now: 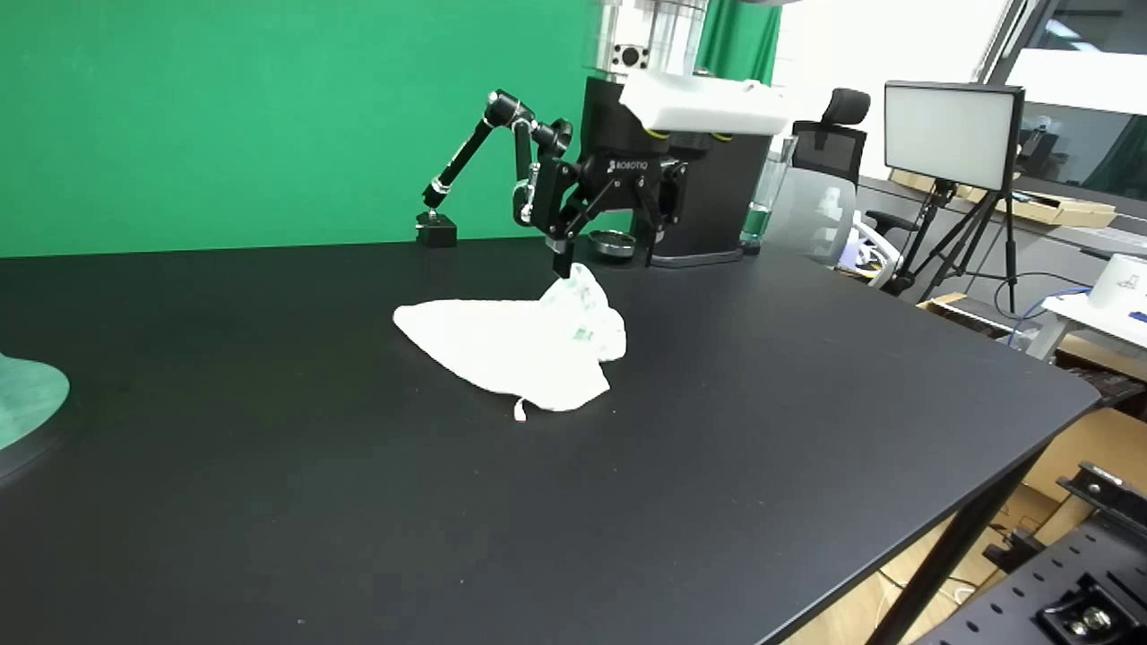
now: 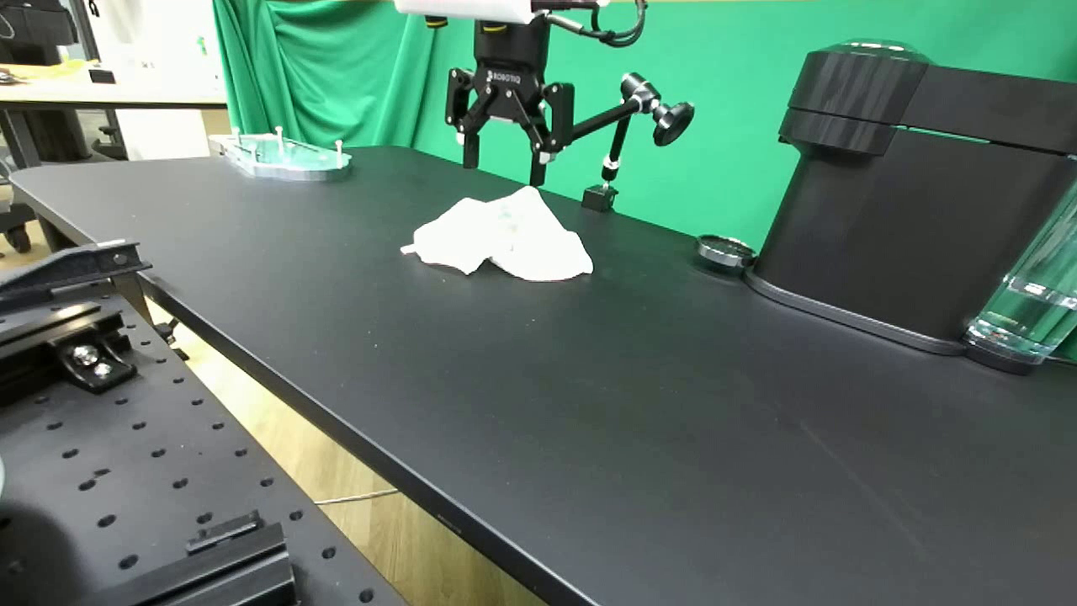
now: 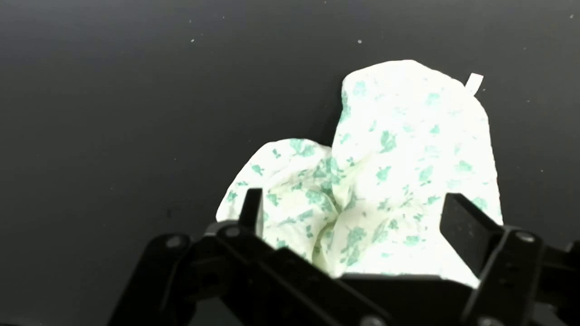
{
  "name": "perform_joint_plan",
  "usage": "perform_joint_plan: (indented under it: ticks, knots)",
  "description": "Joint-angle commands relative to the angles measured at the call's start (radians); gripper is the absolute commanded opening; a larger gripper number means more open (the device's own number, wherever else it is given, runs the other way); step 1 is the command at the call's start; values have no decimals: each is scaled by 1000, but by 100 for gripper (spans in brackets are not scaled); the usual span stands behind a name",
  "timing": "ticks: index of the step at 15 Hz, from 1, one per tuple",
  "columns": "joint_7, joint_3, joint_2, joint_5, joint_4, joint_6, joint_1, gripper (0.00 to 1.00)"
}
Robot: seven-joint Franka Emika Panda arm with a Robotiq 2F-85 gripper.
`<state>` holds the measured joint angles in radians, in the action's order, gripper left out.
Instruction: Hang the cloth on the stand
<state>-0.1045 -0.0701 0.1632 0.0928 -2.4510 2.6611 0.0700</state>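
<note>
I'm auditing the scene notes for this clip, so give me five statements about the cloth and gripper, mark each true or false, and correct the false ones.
1. In the wrist view, the cloth shows a green pattern. True.
2. The cloth is hung up. False: it lies on the table.
3. A white tab sticks out from the cloth's edge. True.
4. The gripper is open. True.
5. The cloth is spread smooth. False: it has deep folds.

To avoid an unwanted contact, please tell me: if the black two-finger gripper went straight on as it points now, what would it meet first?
Most likely the crumpled white cloth with green print: the open gripper points down above it. Depth is unclear, so the contact spot is uncertain.
</note>
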Motion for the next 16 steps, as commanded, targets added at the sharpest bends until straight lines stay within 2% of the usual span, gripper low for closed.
perform_joint_plan:
  ticks: [1, 2, 12, 14, 16]
  knots:
    - [-63, 20, 55, 30, 41, 17, 28, 75]
    - [-64, 22, 66, 29, 47, 25, 32, 75]
    - [-48, 41, 164, 14, 121, 47, 63, 5]
    - [-46, 39, 155, 12, 123, 49, 68, 0]
    - [-41, 33, 128, 4, 120, 41, 70, 0]
